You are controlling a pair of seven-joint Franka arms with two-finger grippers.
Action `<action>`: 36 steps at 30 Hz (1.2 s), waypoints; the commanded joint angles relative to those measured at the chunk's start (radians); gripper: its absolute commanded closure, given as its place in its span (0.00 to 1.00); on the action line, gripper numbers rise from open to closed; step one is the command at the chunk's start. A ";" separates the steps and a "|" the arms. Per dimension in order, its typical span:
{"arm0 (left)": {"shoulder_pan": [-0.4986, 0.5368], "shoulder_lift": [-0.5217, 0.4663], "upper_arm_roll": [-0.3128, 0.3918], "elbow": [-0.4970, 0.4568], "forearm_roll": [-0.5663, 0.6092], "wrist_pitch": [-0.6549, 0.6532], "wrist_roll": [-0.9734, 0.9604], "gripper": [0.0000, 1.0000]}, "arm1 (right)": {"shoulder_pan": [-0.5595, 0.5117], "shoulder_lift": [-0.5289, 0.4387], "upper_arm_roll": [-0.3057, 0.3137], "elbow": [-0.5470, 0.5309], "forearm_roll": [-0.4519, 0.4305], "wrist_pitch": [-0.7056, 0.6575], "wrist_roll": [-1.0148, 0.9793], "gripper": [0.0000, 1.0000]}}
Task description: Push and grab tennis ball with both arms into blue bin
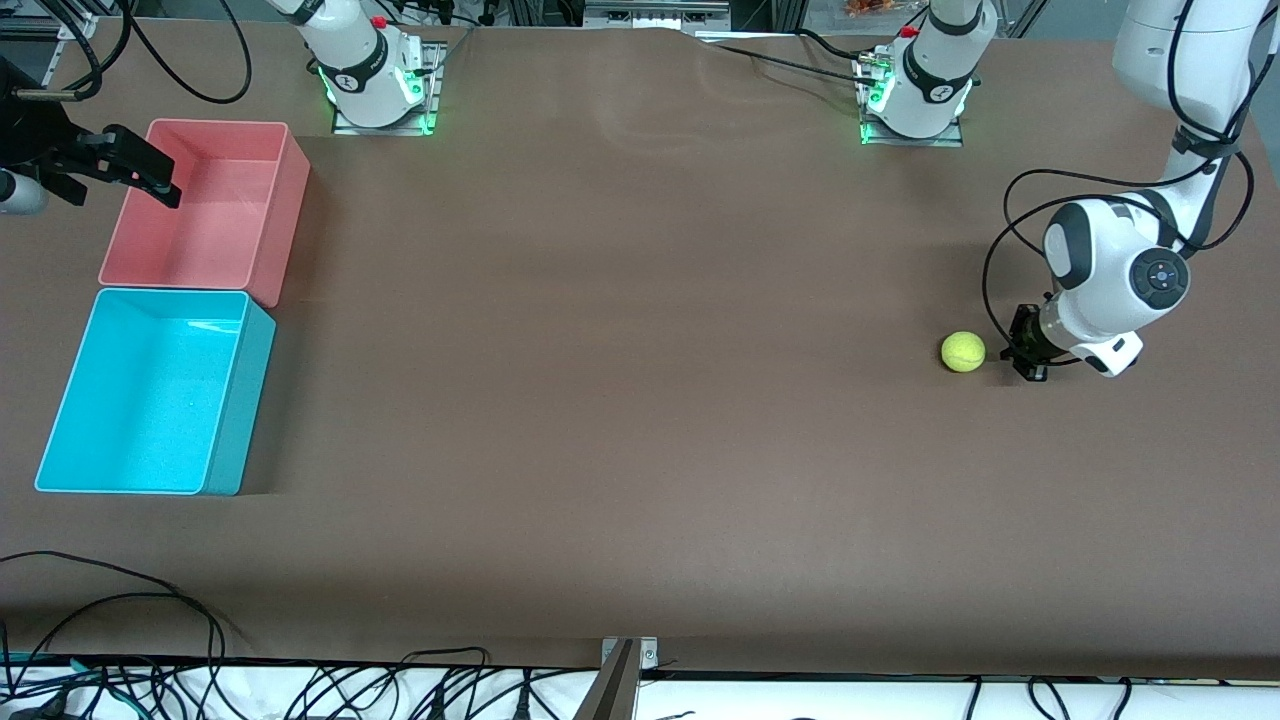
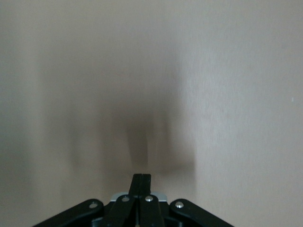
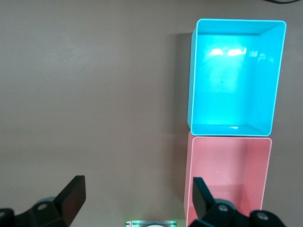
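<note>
Tennis ball (image 1: 963, 351) on table, closed left gripper (image 1: 1027, 357) beside it, right gripper (image 3: 137, 198) spread, waiting

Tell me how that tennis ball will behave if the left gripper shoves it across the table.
The tennis ball is round and sits free on the flat table, so it will likely roll on. Its fuzzy cover probably slows it. The left gripper, shut and low beside it, is narrow; an off-centre push may send it sideways.

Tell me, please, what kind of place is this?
Probably a robotics lab bench: two arm bases bolted to a brown-covered table, loose cables along its edge, and a tennis ball, blue bin and pink bin as props.
</note>
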 commanded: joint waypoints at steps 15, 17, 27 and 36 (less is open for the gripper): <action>0.125 -0.009 -0.005 0.010 0.031 -0.003 0.167 1.00 | 0.001 -0.002 0.006 0.020 -0.005 -0.023 -0.010 0.00; 0.093 -0.011 -0.007 0.004 0.031 -0.008 0.115 1.00 | 0.001 -0.002 0.006 0.020 -0.005 -0.023 -0.010 0.00; -0.165 -0.058 -0.043 -0.059 0.031 -0.078 -0.309 1.00 | 0.003 -0.002 0.006 0.020 -0.003 -0.025 -0.010 0.00; -0.152 -0.098 -0.057 -0.034 0.029 -0.172 -0.258 1.00 | 0.003 -0.002 0.006 0.020 -0.003 -0.025 -0.010 0.00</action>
